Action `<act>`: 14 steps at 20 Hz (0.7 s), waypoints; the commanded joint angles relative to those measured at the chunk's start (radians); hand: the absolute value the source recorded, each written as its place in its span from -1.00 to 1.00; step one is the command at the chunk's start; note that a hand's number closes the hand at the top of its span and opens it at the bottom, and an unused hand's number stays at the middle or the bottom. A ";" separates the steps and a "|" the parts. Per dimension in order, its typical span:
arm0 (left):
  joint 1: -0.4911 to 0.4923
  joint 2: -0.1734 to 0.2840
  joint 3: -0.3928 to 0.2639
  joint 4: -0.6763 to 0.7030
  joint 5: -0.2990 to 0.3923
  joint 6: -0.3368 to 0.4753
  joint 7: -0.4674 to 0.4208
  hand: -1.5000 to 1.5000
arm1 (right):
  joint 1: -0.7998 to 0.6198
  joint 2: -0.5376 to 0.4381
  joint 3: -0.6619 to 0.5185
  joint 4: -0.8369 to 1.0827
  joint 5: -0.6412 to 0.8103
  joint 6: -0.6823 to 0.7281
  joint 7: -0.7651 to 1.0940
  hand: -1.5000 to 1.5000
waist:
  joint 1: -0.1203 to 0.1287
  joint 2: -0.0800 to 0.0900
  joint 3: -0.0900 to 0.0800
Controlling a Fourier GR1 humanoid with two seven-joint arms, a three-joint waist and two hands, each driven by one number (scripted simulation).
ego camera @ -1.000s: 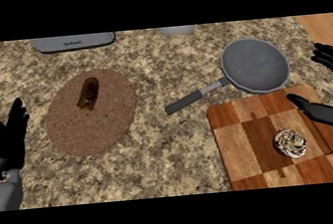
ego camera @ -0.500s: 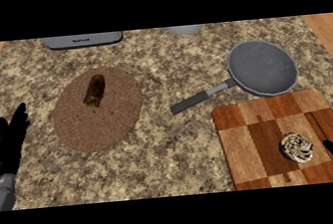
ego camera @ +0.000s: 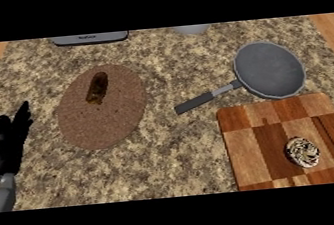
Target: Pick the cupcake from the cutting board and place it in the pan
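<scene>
One hand [ego camera: 9, 143] shows at this moment: the robot's left, at the near left edge of the worktop [ego camera: 180, 148], fingers straight and held together, pointing away from the body, holding nothing and resting. The right hand is out of view, so its fingers cannot be judged.

The cupcake [ego camera: 303, 151] sits on the cutting board [ego camera: 255, 147] at the near right, toward the board's near right part, apart from every edge. It looks slightly longer from near to far than across, though the difference is small. The pan [ego camera: 270, 69] lies just beyond the board's far edge, its bowl empty, with the handle [ego camera: 207, 98] running out toward the near left.

The relation that matters is this: the cupcake lies well apart from the left hand, across the whole worktop to the right, past the brown plate [ego camera: 101, 106] with a dark oblong piece of food [ego camera: 96, 88] on it. It sits on the right arm's side, so the right hand is likely the nearer and the natural one to take it. From the cupcake, the pan lies farther away and slightly left, a short carry over the board's far edge.

At the far edge stand a grey appliance [ego camera: 89, 38] and a pale vessel [ego camera: 191, 29], only partly seen.
</scene>
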 commanded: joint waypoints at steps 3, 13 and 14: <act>-0.017 -0.026 -0.028 -0.041 -0.024 0.018 0.022 0.00 | 0.016 -0.256 0.023 -0.105 0.113 0.119 0.369 -1.00 | 0.020 0.003 -0.001; -0.046 -0.033 -0.008 0.029 -0.026 -0.026 0.001 0.00 | -0.260 -0.365 0.314 -0.189 0.203 0.297 0.878 -1.00 | 0.037 0.006 0.002; -0.088 0.003 0.029 0.048 -0.007 -0.054 0.029 0.00 | -0.322 -0.342 0.341 -0.125 0.189 0.323 0.872 -1.00 | 0.036 0.007 0.003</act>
